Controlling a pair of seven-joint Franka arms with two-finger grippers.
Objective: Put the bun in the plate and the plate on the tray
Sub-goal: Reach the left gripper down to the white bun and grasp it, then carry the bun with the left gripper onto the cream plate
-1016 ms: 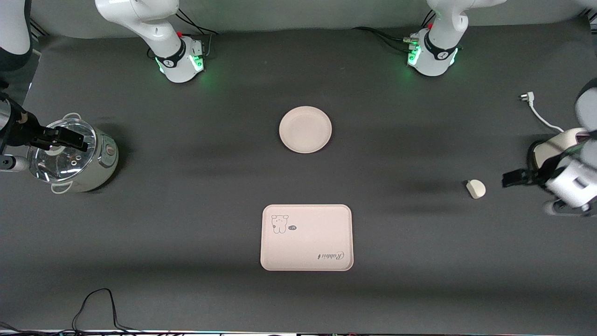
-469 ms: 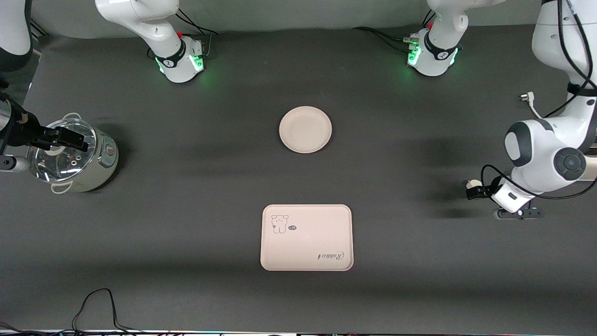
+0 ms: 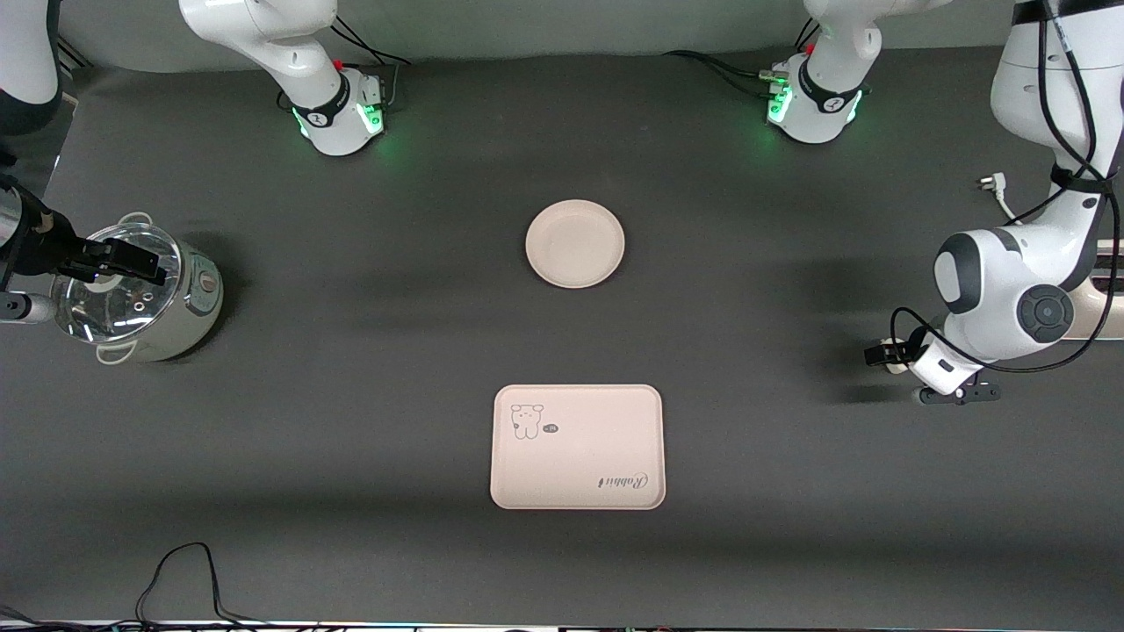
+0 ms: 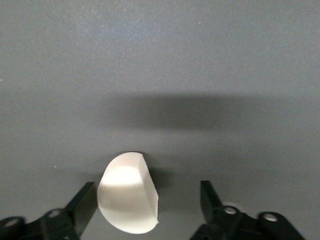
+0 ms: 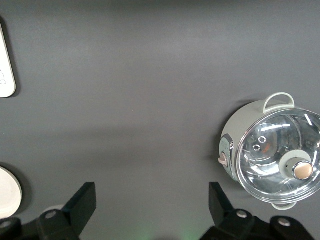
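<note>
The left gripper (image 3: 883, 353) is down at the counter (image 3: 351, 395) toward the left arm's end, its fingers (image 4: 80, 202) spread apart on either side of the bun (image 4: 127, 200), not clamped. The right gripper (image 3: 110, 259) waits with fingers apart above the lidded pot (image 3: 140, 294). The plate (image 3: 575, 243) lies empty, farther from the front camera than the tray (image 3: 577, 447).

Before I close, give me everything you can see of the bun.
The bun is a small off-white lump, smooth and matte, rounded on one side with one flat-cut end. It lies on the dark table mat toward the left arm's end, farther from the front camera than the tray. It sits between the left hand's open fingers, close against one finger with a gap to the other. In the front view the hand mostly hides it.
</note>
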